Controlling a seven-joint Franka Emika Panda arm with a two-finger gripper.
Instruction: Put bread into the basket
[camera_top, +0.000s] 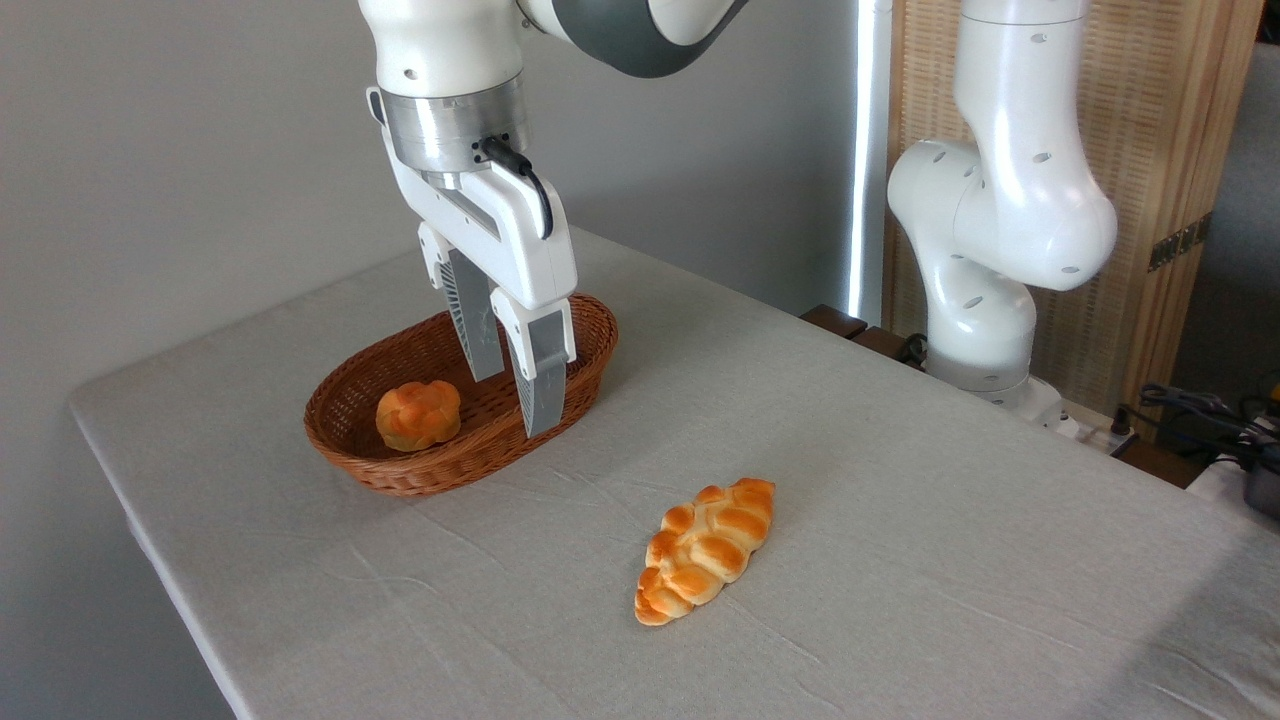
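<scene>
The tool (515, 400) hides part of the basket (400, 470) (far wall).

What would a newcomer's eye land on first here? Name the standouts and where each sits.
The gripper hangs with jaws open and empty over the basket at the table's left. A small round bun lies inside the basket. The long braided bread lies alone on the grey tablecloth, in front and to the right.

Soft, even daylight, a bright vertical strip of glare at the window gap (868, 150), sharp focus, faint shadows.

Small knotted bun (418, 414); grey tablecloth (900, 500)
</scene>
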